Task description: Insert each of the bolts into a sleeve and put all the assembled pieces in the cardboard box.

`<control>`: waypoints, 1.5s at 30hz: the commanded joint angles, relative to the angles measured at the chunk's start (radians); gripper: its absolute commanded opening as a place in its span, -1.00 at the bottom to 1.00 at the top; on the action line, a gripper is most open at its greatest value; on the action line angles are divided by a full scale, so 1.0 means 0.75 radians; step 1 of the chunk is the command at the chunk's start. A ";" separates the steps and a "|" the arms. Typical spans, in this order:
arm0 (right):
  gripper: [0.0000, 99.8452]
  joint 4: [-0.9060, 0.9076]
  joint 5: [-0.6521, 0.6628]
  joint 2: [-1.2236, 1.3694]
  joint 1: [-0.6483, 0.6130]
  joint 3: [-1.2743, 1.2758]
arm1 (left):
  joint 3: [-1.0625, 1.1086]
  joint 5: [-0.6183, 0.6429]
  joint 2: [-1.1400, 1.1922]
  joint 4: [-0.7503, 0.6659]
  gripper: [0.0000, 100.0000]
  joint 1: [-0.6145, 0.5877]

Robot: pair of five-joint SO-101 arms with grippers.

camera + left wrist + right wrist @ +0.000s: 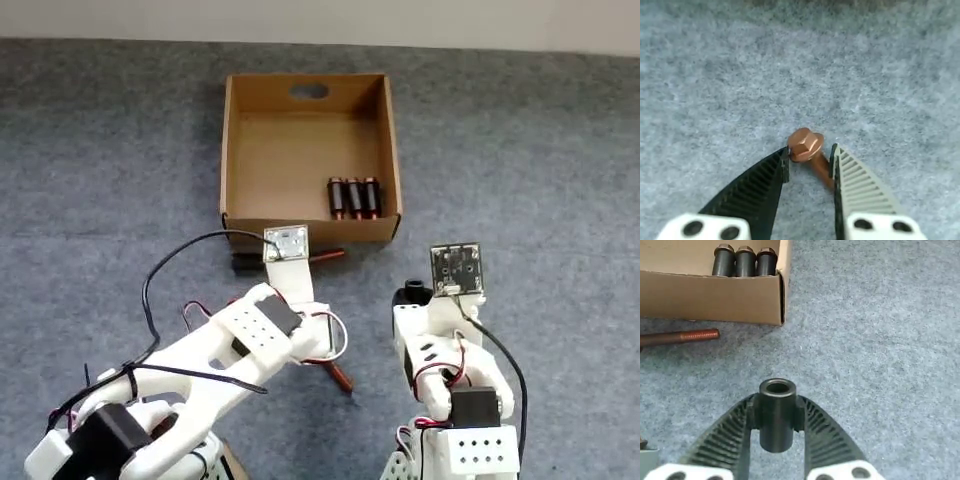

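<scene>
My left gripper [809, 151] is down at the carpet, part open around a copper hex-head bolt [806, 144]. The head touches the black finger and the shank runs against the white one. In the high view this bolt [344, 382] pokes out below the left arm. My right gripper [776, 402] is shut on a black sleeve [776, 412], held upright with its bore open at the top. In the high view the sleeve [411, 293] sits right of the left arm. The cardboard box [229, 150] holds three assembled pieces [354, 198] in its near right corner.
Another copper bolt [682, 336] lies on the carpet just in front of the box's front wall [710, 295]. In the high view that bolt [328, 256] is partly hidden by the left wrist camera, with a black piece [243, 265] beside it. Grey carpet surrounds the box.
</scene>
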 commanded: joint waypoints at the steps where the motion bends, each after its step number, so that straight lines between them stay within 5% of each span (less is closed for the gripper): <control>1: -0.99 -0.021 -0.008 -0.019 0.015 -0.009 | -0.001 0.014 0.001 -0.014 -0.70 0.017; 16: -0.99 -0.021 -0.008 -0.019 0.017 -0.009 | 0.058 -0.004 0.001 -0.033 -0.71 0.007; 34: -0.99 -0.021 -0.008 -0.019 0.019 -0.007 | 0.056 -0.657 -0.011 0.029 -0.70 -0.400; 45: -0.99 -0.021 -0.008 -0.019 0.015 -0.007 | -0.253 -0.221 -0.015 0.417 -0.70 -0.181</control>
